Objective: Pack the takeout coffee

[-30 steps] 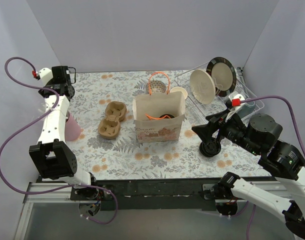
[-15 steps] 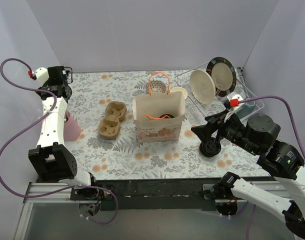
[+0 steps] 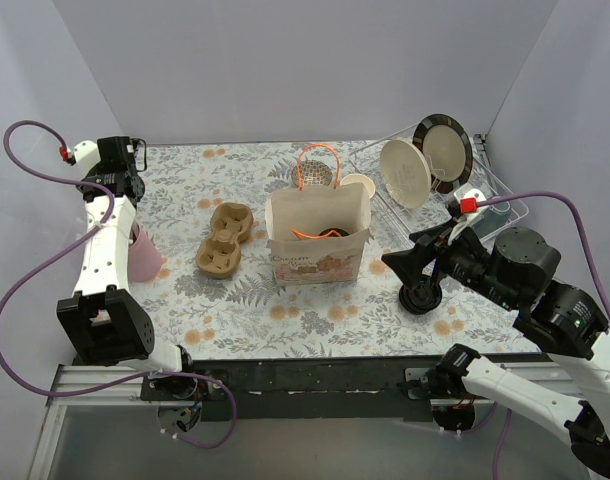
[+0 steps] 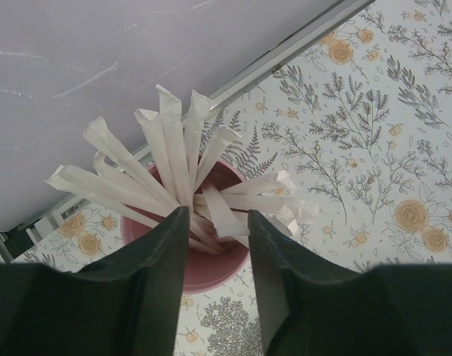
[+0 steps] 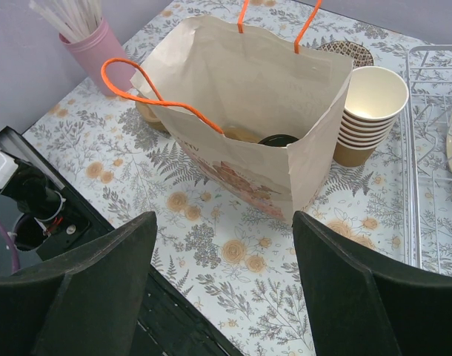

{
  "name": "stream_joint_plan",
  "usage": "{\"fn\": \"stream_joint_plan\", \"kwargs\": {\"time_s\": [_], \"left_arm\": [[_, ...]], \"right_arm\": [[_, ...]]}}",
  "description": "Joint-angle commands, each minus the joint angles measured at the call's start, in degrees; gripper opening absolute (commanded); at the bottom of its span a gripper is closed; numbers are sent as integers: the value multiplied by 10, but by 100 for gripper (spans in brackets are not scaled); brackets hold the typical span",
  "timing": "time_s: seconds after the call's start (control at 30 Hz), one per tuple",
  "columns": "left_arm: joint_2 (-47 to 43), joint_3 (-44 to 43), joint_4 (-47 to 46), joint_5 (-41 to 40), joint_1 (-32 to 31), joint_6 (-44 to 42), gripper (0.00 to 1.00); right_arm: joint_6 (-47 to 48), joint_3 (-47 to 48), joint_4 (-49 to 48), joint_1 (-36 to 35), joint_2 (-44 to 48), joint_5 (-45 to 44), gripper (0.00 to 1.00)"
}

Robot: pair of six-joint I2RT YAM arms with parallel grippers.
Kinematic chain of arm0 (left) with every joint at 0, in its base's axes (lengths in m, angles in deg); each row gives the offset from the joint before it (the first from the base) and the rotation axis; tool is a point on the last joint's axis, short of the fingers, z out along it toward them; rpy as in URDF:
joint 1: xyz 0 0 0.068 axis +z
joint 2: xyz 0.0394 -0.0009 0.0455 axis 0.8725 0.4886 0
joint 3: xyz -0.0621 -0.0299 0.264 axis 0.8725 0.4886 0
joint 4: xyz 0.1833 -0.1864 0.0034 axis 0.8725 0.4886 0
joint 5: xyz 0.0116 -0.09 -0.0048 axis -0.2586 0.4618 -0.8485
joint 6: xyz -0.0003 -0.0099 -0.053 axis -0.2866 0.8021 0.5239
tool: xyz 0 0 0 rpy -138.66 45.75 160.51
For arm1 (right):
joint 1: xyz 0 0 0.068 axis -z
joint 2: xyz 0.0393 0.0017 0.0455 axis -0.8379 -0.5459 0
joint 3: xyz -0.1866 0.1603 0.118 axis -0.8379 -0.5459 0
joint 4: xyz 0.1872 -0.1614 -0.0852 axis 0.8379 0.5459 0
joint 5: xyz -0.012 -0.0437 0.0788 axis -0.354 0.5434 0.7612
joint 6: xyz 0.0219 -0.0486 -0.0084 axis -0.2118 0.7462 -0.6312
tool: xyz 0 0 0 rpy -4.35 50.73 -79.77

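Well, the paper bag (image 3: 320, 250) stands upright and open at the middle of the flowered table (image 3: 285, 320), one orange handle upright, the other flopped over its mouth; the takeout coffee (image 5: 278, 139) sits down inside it on the bag's floor, only its round black lid showing from the right wrist view, with something tan beside it that I cannot make out. The right gripper (image 5: 222, 222) hangs at about four o'clock from the bag, aimed at its open mouth, its two fingers spread wide and holding nothing. A loose black lid (image 3: 422, 297) lies on the table just under that arm. At one o'clock from the bag, touching or nearly touching its side, is a stack of lidless paper cups (image 5: 370, 104); the wire dish rack (image 3: 485, 200) with its plates (image 3: 405, 172) stands out at two o'clock. Brown cup carriers (image 3: 225, 240) lie at nine o'clock; farther out the same way stands the pink cup (image 4: 218, 259) full of wrapped straws (image 4: 167, 141). The left gripper (image 4: 217, 222) hovers straight above that cup, fingers parted by a narrow gap with straws showing between them; whether they touch any straw I cannot tell.
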Motion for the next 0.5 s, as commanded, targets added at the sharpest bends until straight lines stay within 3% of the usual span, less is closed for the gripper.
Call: {"fn": "stream_joint_plan", "kwargs": {"time_s": [0.0,0.07,0.27,0.47], "left_arm": [[-21,-2,-2,-8,2,4,30],[-19,-12,1,-8,2,-1,18],[-12,-62,23,-31,3,-28,2],[-19,-128,81,-41,2,-40,0]], "right_arm": [[2,5,-20,1,5,-1,82],[1,6,-19,2,5,-2,82],[2,17,-19,2,0,1,82],[18,60,-4,2,-23,2,82]]}}
